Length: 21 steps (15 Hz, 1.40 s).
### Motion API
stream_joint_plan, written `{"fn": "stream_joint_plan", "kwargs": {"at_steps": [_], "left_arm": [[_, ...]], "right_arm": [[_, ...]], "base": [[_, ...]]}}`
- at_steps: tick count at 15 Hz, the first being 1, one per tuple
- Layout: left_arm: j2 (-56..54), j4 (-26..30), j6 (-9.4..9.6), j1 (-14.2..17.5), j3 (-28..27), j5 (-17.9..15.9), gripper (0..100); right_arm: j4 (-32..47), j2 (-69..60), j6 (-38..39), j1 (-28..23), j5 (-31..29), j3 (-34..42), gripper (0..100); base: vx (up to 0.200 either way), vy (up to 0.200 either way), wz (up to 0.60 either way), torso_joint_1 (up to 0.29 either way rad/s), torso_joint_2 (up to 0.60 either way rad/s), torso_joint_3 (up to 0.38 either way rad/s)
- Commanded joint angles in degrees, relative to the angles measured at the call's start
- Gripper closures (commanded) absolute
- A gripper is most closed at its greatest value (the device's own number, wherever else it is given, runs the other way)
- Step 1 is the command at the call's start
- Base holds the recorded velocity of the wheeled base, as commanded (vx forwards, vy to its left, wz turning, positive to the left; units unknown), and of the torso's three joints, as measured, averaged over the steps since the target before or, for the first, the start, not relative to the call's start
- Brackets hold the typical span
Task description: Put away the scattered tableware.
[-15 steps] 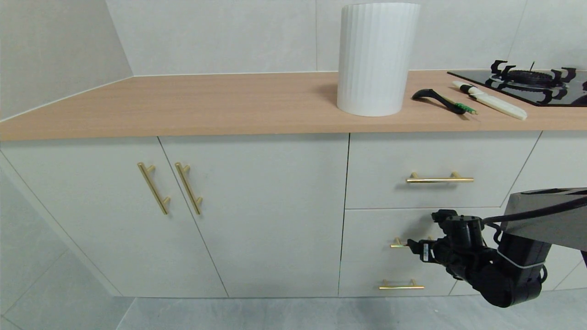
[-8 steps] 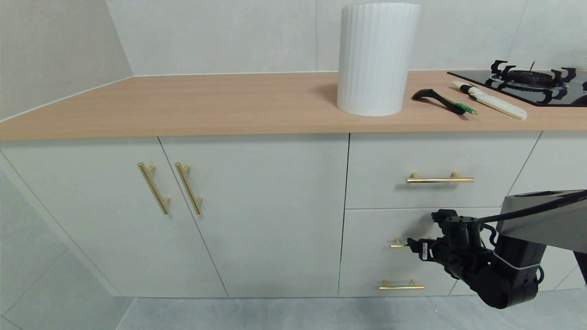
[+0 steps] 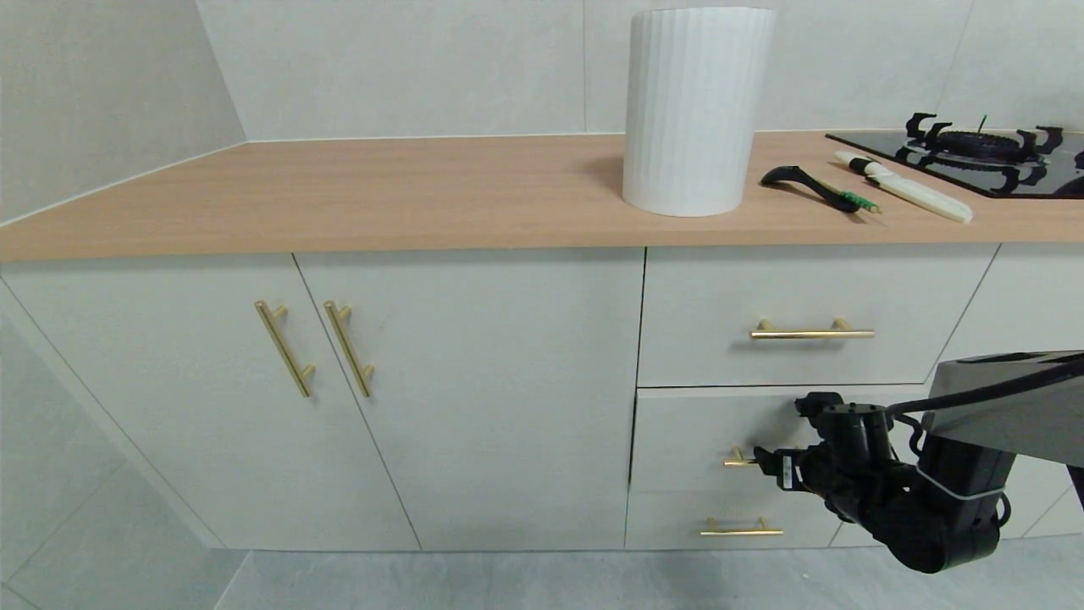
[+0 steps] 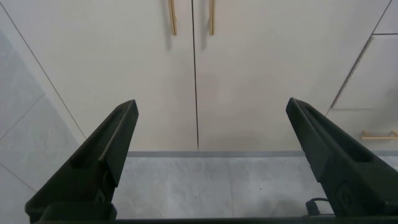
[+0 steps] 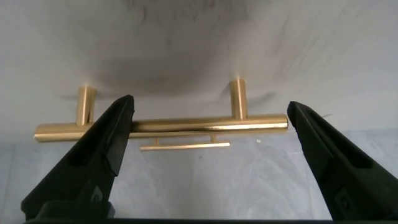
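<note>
Head view shows a black tool [image 3: 811,185] and a white knife [image 3: 904,185] lying close together on the wooden counter [image 3: 381,195], between a tall white tub [image 3: 694,110] and the stove [image 3: 974,148]. Lower down, the middle drawer [image 3: 690,432] sticks out a little. The right gripper [image 5: 209,115] is at its gold handle [image 5: 186,127], jaws wide apart, squeezing nothing. The left gripper [image 4: 211,109] faces the cupboard doors [image 4: 249,74], jaws wide too, holding nothing.
</note>
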Motion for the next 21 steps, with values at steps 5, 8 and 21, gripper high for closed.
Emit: {"fn": "stream_joint_plan", "kwargs": {"at_steps": [5,8,21], "left_arm": [[0.07,-0.01,0.02,0.0,0.0,0.02,0],[0.07,-0.01,0.02,0.0,0.0,0.02,0],[0.07,-0.01,0.02,0.0,0.0,0.02,0]], "right_arm": [[3.17,-2.96,-0.09,0.03,0.01,1.03,0],[18.11,-13.77,-3.34,0.3,1.32,3.14,0],[40.52,-41.19,-2.46,7.68,5.54,2.35,0]], "base": [[0.0,0.0,0.0,0.0,0.0,0.0],[0.0,0.0,0.0,0.0,0.0,0.0],[0.0,0.0,0.0,0.0,0.0,0.0]]}}
